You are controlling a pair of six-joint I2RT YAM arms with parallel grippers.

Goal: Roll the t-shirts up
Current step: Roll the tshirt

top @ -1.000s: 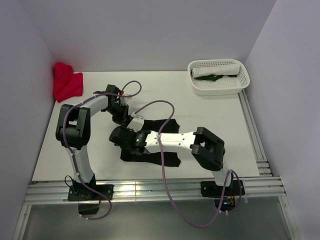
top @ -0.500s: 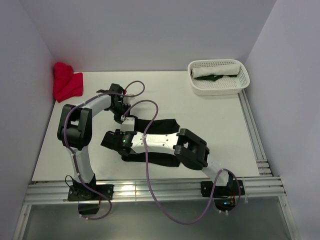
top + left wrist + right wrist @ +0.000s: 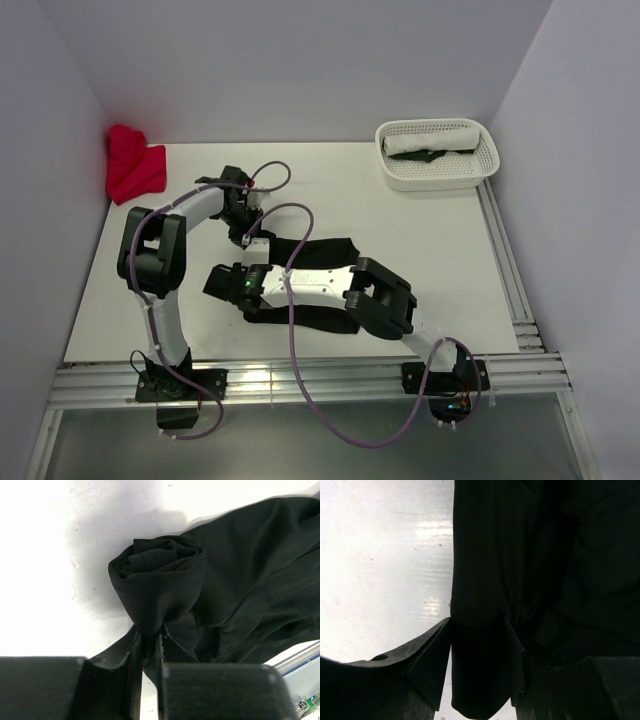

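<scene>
Item under work: the black t-shirt [image 3: 322, 318], lying across the middle of the table [image 3: 420, 240], mostly hidden beneath both arms in the overhead view.

Left gripper [image 3: 150, 633]: clenched, its fingers pinching a tuck of the black cloth at the base of a small tight coil. That coil stood at one end of the shirt. The cloth beyond it was spread flat and unrolled.

Right gripper [image 3: 479, 630]: fingers set wide on either side of a thick fold of the same shirt, both touching it. It appeared to grasp the fold, though the wrist view was very dark and the firmness of the hold was not plain.

Basket [image 3: 437, 172], far right of the table: it contained a white t-shirt [image 3: 430, 139], rolled, and beside it a dark green t-shirt [image 3: 426, 157], too small in view to confirm its form.

Red t-shirt [image 3: 133, 165]: in a loose heap in the far left corner, well apart from both grippers.

Assessment: two shirts judged finished and stowed. The black roll was only begun, with most of its length outstanding. The red shirt was not yet started.
</scene>
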